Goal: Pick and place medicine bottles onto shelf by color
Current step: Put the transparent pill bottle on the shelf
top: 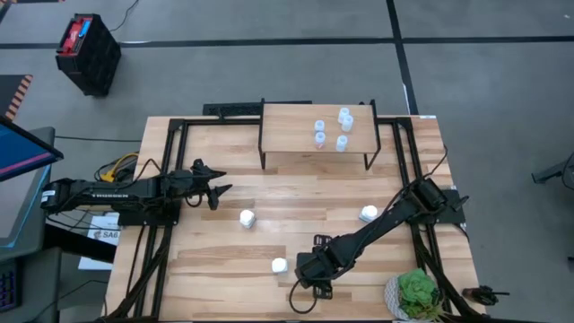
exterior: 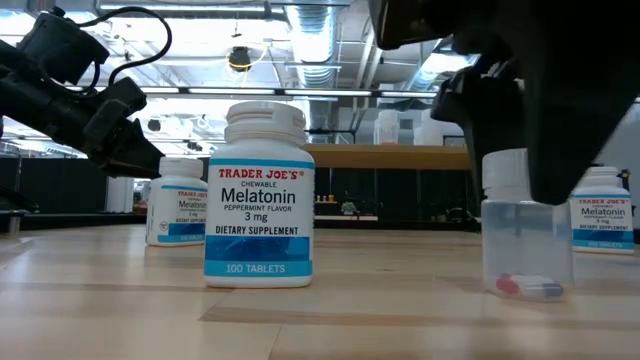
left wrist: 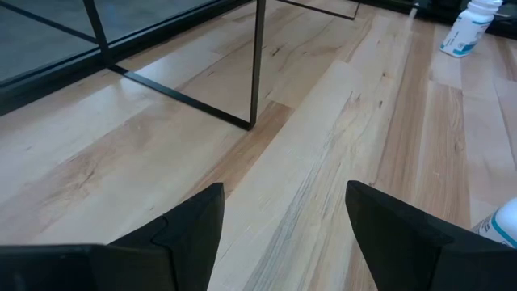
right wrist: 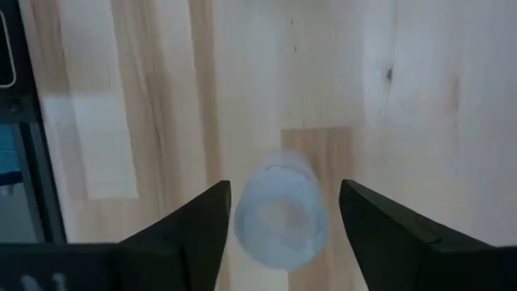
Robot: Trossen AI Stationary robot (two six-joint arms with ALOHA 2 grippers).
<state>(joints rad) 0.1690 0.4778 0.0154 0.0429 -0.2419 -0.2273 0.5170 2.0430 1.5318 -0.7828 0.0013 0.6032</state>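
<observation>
Translucent bottle (right wrist: 280, 213) stands upright on the table (right wrist: 404, 81), right between the wide-spread fingers of the right gripper (right wrist: 280, 234), not gripped. Left gripper (left wrist: 283, 234) hangs open, empty, off beside the shelf (top: 314, 130).

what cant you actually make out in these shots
- Clear bottle: blurred in the right wrist view; the right gripper hides it in the high view.
- Shelf bottles: too small in the high view to read.
- Far white bottle: partly hidden by the right gripper in the low view.
</observation>
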